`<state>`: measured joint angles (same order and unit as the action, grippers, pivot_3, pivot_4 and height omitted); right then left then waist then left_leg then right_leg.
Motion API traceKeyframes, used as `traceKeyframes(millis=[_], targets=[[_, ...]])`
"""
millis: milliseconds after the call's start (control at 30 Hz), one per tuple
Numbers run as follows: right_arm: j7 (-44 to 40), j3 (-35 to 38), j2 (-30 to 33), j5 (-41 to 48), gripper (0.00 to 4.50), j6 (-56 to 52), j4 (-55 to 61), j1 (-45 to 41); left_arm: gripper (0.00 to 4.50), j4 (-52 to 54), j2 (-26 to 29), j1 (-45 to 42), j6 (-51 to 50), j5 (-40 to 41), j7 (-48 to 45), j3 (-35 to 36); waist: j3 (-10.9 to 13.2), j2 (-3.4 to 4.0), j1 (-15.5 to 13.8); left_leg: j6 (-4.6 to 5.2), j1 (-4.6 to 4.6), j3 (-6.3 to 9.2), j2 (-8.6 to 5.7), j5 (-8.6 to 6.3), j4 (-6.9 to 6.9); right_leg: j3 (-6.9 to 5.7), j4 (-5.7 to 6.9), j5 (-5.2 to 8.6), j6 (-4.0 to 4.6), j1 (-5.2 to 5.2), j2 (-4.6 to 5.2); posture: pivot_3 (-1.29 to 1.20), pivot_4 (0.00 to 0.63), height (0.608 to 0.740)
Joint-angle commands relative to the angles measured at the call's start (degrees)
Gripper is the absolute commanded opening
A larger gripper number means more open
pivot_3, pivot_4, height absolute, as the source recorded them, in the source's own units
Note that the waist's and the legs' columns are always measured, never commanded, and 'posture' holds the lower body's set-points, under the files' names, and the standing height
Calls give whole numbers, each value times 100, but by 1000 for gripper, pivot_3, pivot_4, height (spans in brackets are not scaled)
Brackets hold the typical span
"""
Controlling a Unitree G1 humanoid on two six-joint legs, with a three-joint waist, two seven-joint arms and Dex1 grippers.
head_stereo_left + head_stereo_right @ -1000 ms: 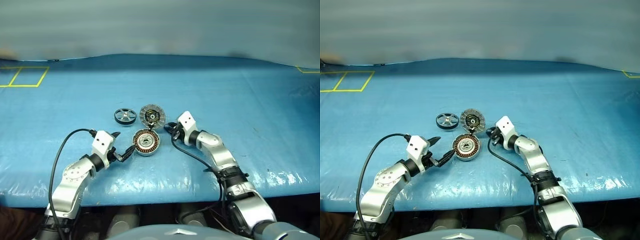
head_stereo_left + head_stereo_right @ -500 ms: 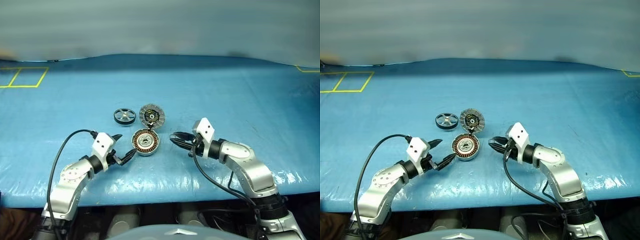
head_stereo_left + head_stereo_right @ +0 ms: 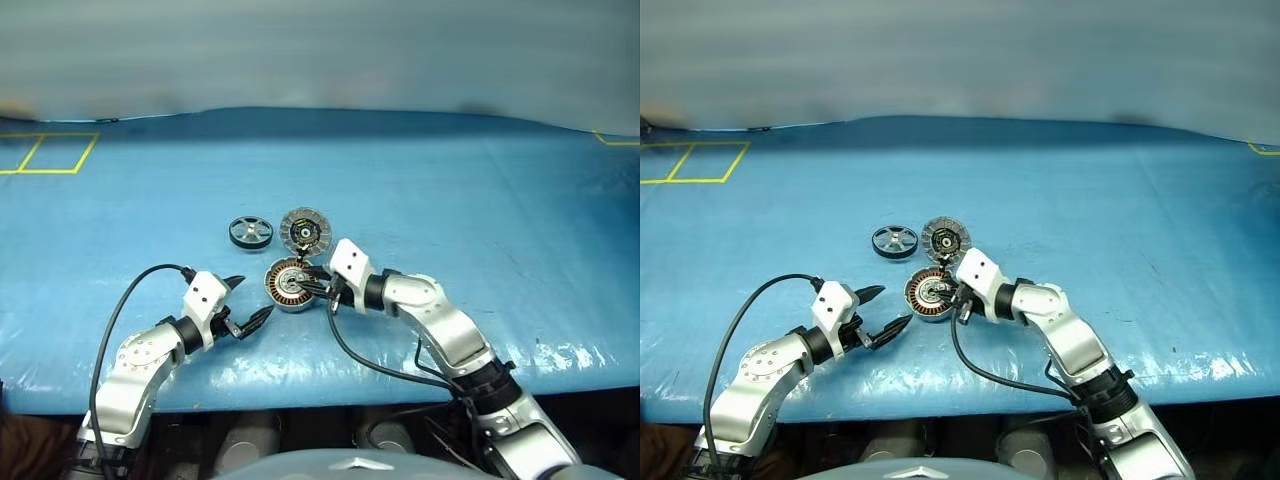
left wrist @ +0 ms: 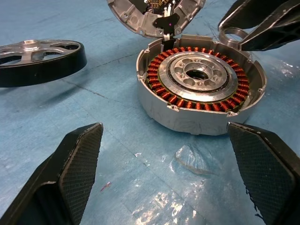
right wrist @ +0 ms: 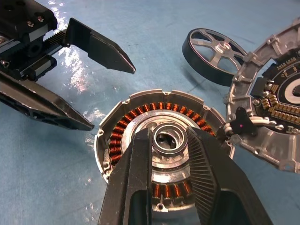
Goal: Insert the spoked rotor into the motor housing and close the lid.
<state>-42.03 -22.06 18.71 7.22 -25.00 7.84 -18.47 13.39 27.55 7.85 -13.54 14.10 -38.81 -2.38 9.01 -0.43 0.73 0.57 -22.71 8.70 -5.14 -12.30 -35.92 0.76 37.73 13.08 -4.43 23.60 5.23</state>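
Observation:
The motor housing [image 3: 290,285], a silver cup ringed with copper windings, lies open on the blue table. Just behind it, the lid [image 3: 304,231] lies with its dark centre face up. The spoked rotor [image 3: 250,232] lies flat to the lid's left. My right gripper [image 3: 312,284] hovers over the housing's centre, its fingers [image 5: 140,168] a narrow gap apart and holding a small metal ring. In the right wrist view the housing's hub [image 5: 166,138] shows in that gap. My left gripper [image 3: 252,297] stands wide open just left of the housing [image 4: 201,79].
The table wears a crinkled blue cover [image 3: 450,190]. Yellow tape squares [image 3: 50,153] mark its far left. A black cable [image 3: 115,320] loops from my left arm, and another [image 3: 360,360] hangs under my right arm near the table's front edge.
My right arm has swung left, bringing its gripper from right of the housing to over the housing's centre. The left gripper and the three parts have stayed put.

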Motion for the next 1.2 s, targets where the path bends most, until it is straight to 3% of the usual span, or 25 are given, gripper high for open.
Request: traceKeyframes(millis=[33, 1200], targets=[[31, -26, -146, -56, 731, 188, -91, -165, 4500, 209, 61, 24, 65, 17, -42, 46, 0, 0, -4, 0, 0, 1, 0, 0, 0, 0, 0, 0, 1, 0, -1, 0, 150, 740], [-1, -51, -436, -292, 731, 506, -941, -253, 4500, 103, 15, 11, 351, -117, -10, 30, 1, 2, 9, -1, 2, 0, 0, 0, 0, 0, 1, -8, 14, 0, -2, 0, 150, 740]])
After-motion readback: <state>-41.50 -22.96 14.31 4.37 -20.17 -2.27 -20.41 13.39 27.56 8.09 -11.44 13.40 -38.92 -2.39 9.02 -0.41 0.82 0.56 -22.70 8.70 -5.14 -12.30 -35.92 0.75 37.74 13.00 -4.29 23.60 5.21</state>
